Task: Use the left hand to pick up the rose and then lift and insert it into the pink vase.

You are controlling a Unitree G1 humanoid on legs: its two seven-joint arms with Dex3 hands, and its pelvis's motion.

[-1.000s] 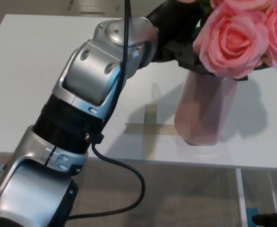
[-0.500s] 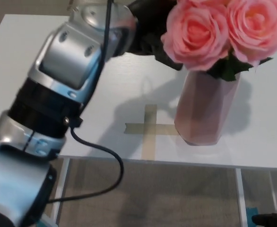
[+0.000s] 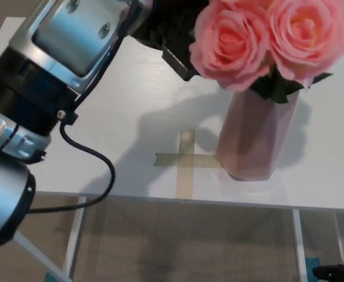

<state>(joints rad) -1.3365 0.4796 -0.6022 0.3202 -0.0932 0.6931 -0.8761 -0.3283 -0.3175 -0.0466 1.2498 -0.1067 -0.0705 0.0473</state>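
Two pink rose blooms (image 3: pixel 233 47) with dark green leaves (image 3: pixel 277 88) stand above the mouth of the pink vase (image 3: pixel 251 138), which is upright on the white table (image 3: pixel 101 141). The stems are hidden behind the blooms and the vase's frosted wall. My left hand (image 3: pixel 169 29) is a dark shape at the top, pressed against the left bloom and partly cut off by the frame. Its hold on the flower cannot be made out. My silver left forearm (image 3: pixel 72 41) fills the upper left. My right hand shows only as a dark tip at the lower right edge.
A cross of tan tape (image 3: pixel 186 160) lies on the table just left of the vase's base. A black cable (image 3: pixel 95 170) loops down from my arm over the table's front edge (image 3: pixel 219 202). Below is the floor and a white table leg (image 3: pixel 299 247).
My left arm has swung up and to the left. The blooms have shifted left and now sit centred over the vase's mouth. The vase has not moved.
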